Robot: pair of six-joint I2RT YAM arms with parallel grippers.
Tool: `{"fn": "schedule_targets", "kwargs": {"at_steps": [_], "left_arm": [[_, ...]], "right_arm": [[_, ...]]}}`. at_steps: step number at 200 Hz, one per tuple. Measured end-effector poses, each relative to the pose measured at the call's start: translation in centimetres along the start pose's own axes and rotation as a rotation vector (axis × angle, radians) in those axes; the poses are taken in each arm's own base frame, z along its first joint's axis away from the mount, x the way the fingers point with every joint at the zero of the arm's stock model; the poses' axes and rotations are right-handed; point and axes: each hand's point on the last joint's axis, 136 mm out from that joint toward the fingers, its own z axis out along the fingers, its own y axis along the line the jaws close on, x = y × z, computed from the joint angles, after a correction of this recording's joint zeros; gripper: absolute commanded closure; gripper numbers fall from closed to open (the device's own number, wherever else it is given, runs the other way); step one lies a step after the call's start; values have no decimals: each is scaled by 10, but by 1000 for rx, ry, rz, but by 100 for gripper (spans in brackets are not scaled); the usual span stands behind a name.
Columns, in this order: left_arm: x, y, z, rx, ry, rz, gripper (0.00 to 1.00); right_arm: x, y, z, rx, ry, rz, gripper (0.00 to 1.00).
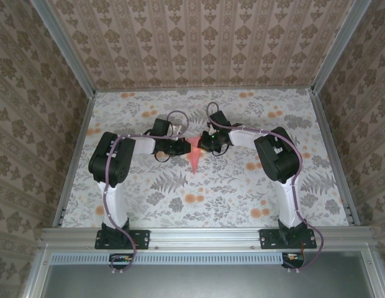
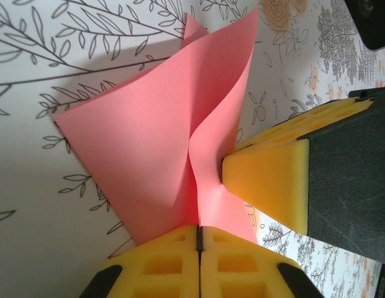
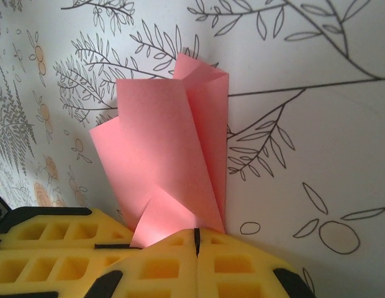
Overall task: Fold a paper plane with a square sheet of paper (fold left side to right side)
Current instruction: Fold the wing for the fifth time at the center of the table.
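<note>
Logged mid-table on the floral-print table cover (image 1: 242, 186), between the two wrists: slim salmon-pink creased paper plane (image 1: 195, 161), tip toward the arm bases, wide end hidden under the gripper bodies from above. Pinched at one edge by the left gripper (image 2: 199, 239), with yellow foam pads pressed together and paper running into the seam. Pinched likewise by the right gripper (image 3: 195, 239), pads together on a folded corner. Flaps splayed and bowed; number of layers hard to make out. Cannot tell whether lifted or resting.

Left arm (image 1: 112, 162) and right arm (image 1: 276, 155) angle inward, jaws closed.
</note>
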Motion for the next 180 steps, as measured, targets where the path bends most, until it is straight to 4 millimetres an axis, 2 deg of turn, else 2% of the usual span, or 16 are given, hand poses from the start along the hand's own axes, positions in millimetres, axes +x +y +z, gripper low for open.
{"fn": "schedule_targets", "kwargs": {"at_steps": [17,33,59,94,116,141,180], "left_arm": [[2,-2,-6,-22,8,2,74],[1,-4,-16,-51,6,0,70],[-4,-21,-37,-62,-19,21,72],[-5,-60,-57,9,-42,51,73],[11,-79,-47,69,0,19,73],[36,-89,-31,96,72,-24,73],[51,-80,-12,82,127,-78,73]], "right_arm": [[0,0,0,1,1,0,98],[0,0,0,1,1,0,98],[0,0,0,1,0,0,98],[0,0,0,1,0,0,98],[0,0,0,2,1,1,98],[0,0,0,3,3,2,98],[0,0,0,6,7,4,98]]}}
